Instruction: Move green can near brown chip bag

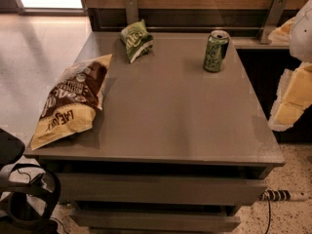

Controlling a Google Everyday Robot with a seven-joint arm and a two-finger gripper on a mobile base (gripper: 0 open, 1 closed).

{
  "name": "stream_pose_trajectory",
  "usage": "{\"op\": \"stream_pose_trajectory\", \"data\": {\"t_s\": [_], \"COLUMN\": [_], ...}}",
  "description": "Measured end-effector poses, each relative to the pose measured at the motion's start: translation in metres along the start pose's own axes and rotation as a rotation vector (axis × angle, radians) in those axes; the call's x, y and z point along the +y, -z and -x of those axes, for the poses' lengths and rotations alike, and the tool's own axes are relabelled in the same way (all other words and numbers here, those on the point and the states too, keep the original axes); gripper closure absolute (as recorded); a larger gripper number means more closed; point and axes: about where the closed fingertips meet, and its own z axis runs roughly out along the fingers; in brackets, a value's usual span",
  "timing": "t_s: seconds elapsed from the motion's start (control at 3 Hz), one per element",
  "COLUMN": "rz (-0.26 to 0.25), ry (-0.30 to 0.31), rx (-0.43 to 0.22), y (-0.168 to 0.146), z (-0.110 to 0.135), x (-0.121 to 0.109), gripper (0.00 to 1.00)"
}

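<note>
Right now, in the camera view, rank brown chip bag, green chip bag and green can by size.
1. brown chip bag
2. green chip bag and green can: too alike to rank
The end effector hangs at right edge.

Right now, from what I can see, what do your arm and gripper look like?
Only part of them shows, at the right edge beside the table. The gripper is blocky and pale cream-yellow with whitish edges. The arm above it is a smooth, rounded white shell. No cables or markings show on either.
</note>
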Motion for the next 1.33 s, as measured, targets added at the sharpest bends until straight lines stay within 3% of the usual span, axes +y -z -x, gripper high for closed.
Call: {"op": "stream_pose_trajectory", "data": {"t_s": [0.33, 0.67, 1.0, 1.33], "rz": [0.0, -0.028, -0.064, -0.137], "ry": [0.0, -0.04, -0.147, -0.283], "rx": [0.0, -0.04, -0.136, -0.305], "y": [0.0, -0.001, -0.012, -0.025], "z": [0.0, 0.0, -0.005, -0.005], "x": [0.0, -0.013, -0.032, -0.066], "gripper": [0.0, 0.0, 0.0, 0.0]}}
